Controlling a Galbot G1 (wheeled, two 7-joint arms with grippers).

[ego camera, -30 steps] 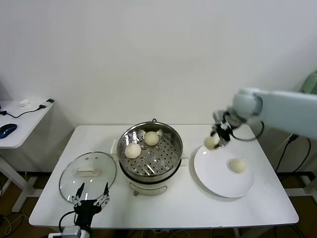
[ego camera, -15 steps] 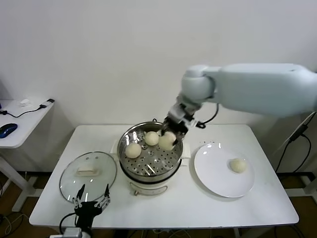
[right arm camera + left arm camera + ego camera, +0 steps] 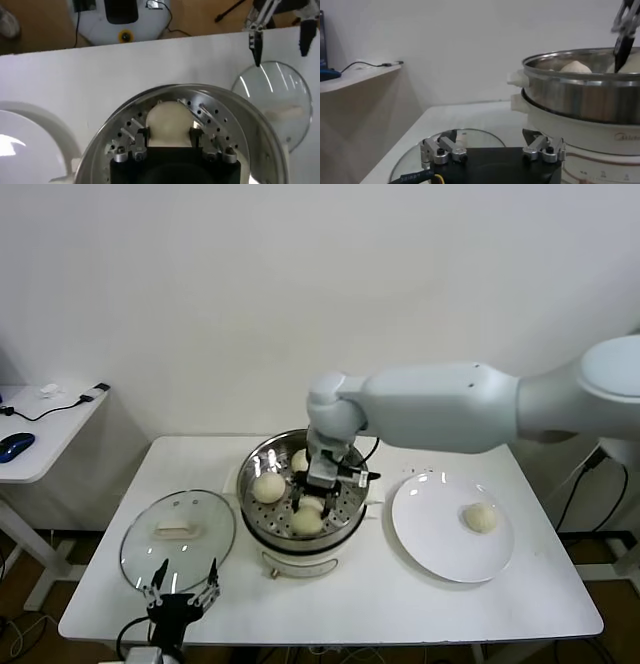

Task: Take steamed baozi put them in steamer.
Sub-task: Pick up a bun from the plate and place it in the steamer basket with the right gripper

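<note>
The steel steamer (image 3: 350,484) stands mid-table on its white base. Two baozi lie on its tray, one at the left (image 3: 268,487) and one at the back (image 3: 299,459), half hidden by my right arm. My right gripper (image 3: 311,506) reaches down into the steamer's front part, shut on a third baozi (image 3: 307,520). In the right wrist view the fingers (image 3: 143,136) press both sides of this baozi (image 3: 169,120) over the perforated tray (image 3: 220,125). A fourth baozi (image 3: 481,518) lies on the white plate (image 3: 430,534). My left gripper (image 3: 180,586) is open and idle at the table's front left.
The round glass lid (image 3: 178,529) lies flat left of the steamer, just behind my left gripper; it also shows in the left wrist view (image 3: 420,150). A side table (image 3: 45,429) with a mouse (image 3: 15,446) stands at the far left.
My right arm carried a baozi from above the plate leftward over the steamer, then lowered it into the front of the tray. The left arm stayed put.
</note>
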